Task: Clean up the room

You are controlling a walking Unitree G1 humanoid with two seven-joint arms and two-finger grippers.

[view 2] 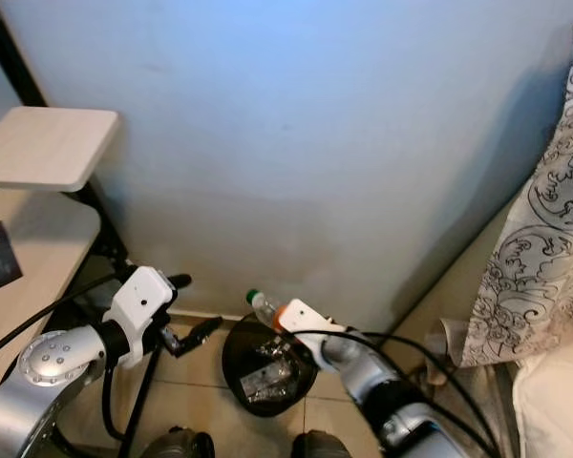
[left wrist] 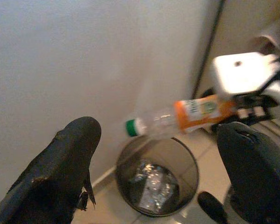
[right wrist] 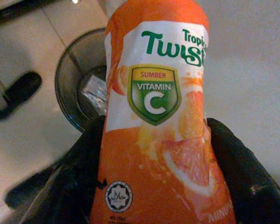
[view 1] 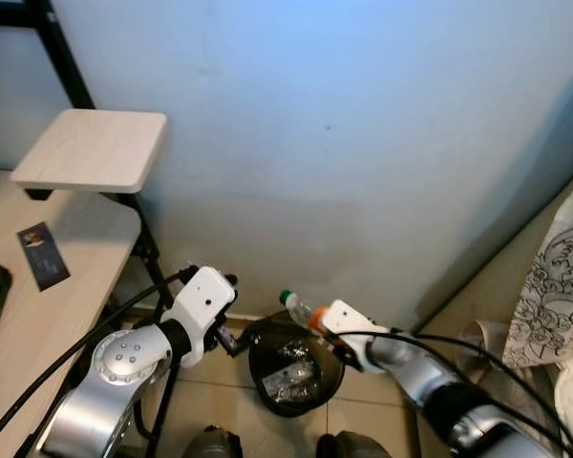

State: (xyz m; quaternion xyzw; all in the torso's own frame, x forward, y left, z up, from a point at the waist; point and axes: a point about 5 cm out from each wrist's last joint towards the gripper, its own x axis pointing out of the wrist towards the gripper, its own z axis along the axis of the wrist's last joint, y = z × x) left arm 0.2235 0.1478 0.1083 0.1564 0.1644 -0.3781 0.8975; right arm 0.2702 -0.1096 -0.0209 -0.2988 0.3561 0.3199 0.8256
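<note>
1. Bottle (view 1: 301,310), clear plastic with an orange label and green cap, sits low and centre in the left eye view, above the rim of the black bin (view 1: 294,374); its long axis slants, cap toward the upper left.
2. Right tool (right wrist: 154,154) pinches the bottle's labelled body between both fingers.
3. Left tool (left wrist: 163,168) hangs spread beside the bin, holding nothing.

One plastic bottle (left wrist: 177,119) with a green cap and orange label, and one round black bin (view 1: 296,367) on the floor with crumpled clear wrapping inside. Two robot hands: the left hand (view 1: 231,336) and the right hand (view 1: 317,326). One small raised shelf (view 1: 94,148), one worktop (view 1: 48,315) bearing one dark card (view 1: 43,255), and one patterned curtain (view 1: 554,286).
</note>
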